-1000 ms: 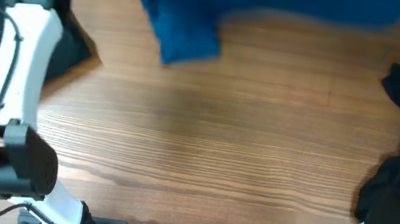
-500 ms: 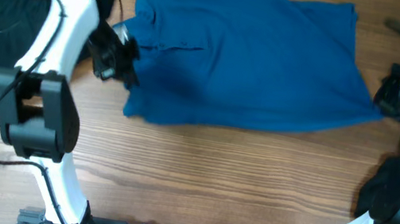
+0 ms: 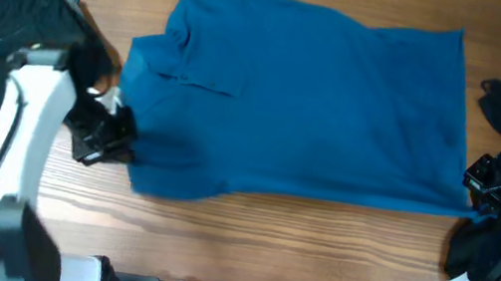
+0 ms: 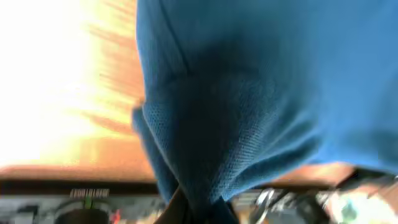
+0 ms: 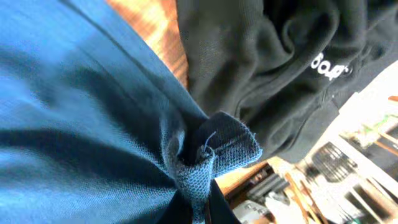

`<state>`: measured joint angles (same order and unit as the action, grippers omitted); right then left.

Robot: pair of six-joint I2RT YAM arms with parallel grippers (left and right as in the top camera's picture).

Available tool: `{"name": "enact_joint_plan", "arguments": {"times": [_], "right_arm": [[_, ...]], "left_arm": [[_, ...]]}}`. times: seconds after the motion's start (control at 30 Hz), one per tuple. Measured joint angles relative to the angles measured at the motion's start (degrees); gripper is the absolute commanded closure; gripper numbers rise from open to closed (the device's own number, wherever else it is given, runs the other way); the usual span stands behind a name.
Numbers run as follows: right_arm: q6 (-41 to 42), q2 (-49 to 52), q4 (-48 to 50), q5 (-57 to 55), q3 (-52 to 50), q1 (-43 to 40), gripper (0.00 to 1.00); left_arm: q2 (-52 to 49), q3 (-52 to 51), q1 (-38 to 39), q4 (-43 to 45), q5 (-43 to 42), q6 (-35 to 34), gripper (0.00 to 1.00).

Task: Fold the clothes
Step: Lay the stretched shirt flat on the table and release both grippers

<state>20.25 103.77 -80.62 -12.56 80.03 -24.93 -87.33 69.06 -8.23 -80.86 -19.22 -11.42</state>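
the left hand point(image 3: 117, 132) is clamped shut on the left edge of the blue shirt point(image 3: 317, 101), and the right hand point(image 3: 477, 193) pinches its near right corner. the shirt lies spread on the wooden counter point(image 3: 293, 253), between a pale-banded black cloth point(image 3: 6, 31) at left and a black heap point(image 3: 476, 247) at right.

Blue shirt point(image 3: 337, 104) matt knit cloth (fine mesh); table point(image 3: 264, 244) wood-grain.
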Motion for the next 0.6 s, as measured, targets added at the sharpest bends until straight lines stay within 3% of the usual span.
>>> {"name": "enact_joint_plan", "arguments": {"times": [0.1,0.17,0.27,0.6], "right_arm": [[-2.9,-2.2,6.7,5.3,0.0,0.0,0.96],[-5.7,-2.2,15.8,11.7,-0.2,0.0,0.96],[-7.1,-2.2,22.0,17.0,-0.2,0.0,0.96],[-7.6,-2.2,27.9,20.3,-0.2,0.8,0.94]], "left_arm": [[4.6,0.0,-1.2,11.1,-3.7,-1.3,0.96],[3.2,-0.2,-1.2,21.5,-4.7,-4.6,0.96],[0.1,-0.2,-1.0,29.4,-5.3,-7.5,0.96],[-11.5,-0.2,2.0,45.7,-5.6,-9.9,0.96]]}}
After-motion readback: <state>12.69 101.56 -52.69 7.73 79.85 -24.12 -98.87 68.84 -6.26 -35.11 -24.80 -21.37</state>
